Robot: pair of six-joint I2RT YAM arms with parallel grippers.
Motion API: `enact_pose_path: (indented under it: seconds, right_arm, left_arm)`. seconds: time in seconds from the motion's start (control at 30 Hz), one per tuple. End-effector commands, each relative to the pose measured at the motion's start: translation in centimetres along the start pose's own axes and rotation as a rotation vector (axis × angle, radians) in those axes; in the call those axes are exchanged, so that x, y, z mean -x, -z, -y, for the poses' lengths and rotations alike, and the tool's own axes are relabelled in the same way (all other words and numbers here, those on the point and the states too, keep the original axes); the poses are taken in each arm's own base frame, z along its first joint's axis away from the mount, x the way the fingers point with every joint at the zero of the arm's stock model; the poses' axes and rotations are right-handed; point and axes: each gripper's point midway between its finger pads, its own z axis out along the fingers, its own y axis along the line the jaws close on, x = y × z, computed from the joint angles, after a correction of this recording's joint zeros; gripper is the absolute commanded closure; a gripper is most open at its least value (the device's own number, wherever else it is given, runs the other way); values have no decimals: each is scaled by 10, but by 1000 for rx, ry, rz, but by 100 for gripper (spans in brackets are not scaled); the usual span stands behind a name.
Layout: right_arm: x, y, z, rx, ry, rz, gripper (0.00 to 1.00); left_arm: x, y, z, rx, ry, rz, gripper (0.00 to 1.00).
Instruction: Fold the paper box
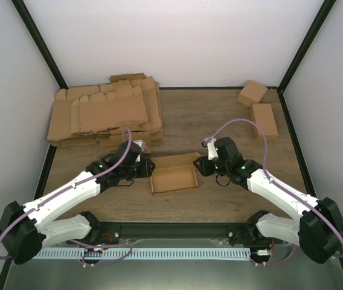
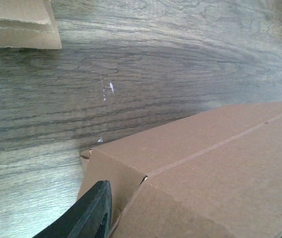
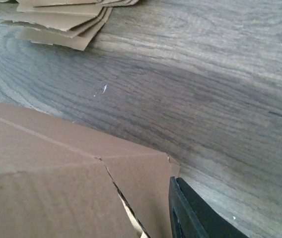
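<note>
On the bench (image 1: pixel 220 121), a pile of flat blanks (image 1: pixel 105 115) lies behind the paper box (image 1: pixel 174 176) and to its left. Two closed boxes (image 1: pixel 264 119) sit well to its right. The paper box is a shallow brown tray, open on top. At its ends you see the left fingers (image 2: pixel 89 213) and the right fingers (image 3: pixel 193 215) against the walls. You cannot tell if they clench.

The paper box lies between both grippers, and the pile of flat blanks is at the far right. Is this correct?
No: the pile of flat blanks is at the far left, as the top external view shows; the rest holds.
</note>
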Motion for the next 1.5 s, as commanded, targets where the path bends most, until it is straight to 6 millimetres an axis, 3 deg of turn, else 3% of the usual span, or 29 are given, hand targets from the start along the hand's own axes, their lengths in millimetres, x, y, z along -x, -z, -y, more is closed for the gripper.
enact_pose_path:
  seconds: [0.0,0.27,0.57,0.87,1.17,1.47]
  right_arm:
    - [4,6,-4,-30,-21,-3,70]
    - [-5,-3,-5,-51,-59,-44,73]
    - [6,0,-14,-49,-149,-32,77]
    - [6,-2,-19,-23,-219,-43,79]
    - [-7,-3,-10,-57,-189,-63,79]
    - [-29,-4,-8,-40,-183,-65,82]
  left_arm:
    - [4,5,11,-20,66,-16,62]
    - [1,4,16,-52,117,-35,62]
    - [-1,4,33,-147,194,-56,66]
    - [-3,0,34,-166,229,-63,67]
    - [-8,-4,29,-159,246,-68,67]
    - [-26,-8,20,-181,280,-74,70]
